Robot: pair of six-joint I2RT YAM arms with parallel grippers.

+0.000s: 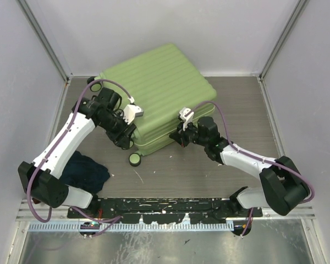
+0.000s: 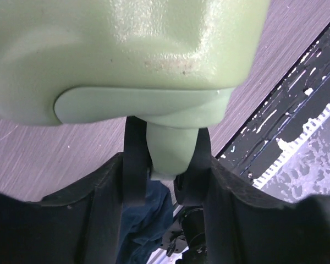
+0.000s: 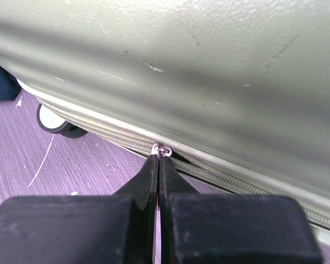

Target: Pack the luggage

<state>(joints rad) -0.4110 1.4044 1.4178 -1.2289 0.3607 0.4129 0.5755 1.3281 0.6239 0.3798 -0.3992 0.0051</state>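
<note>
Top external, luggage (image 1: 159, 88), woodgrain table (image 1: 242, 104), walls (image 1: 209, 27) (white?)

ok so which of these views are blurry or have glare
top external: evenly lit, sharp, soft shadow under the luggage; left wrist: shell and handle close and soft; right wrist: right gripper blurred, zipper pull sharper, pale glare band on shell

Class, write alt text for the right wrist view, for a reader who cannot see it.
The right gripper, closed, pinches the small metal zipper pull on the seam of the light-green luggage, whose scuffed shell fills the upper frame. At the left, a wheel rests on the wood-grain table.
</note>
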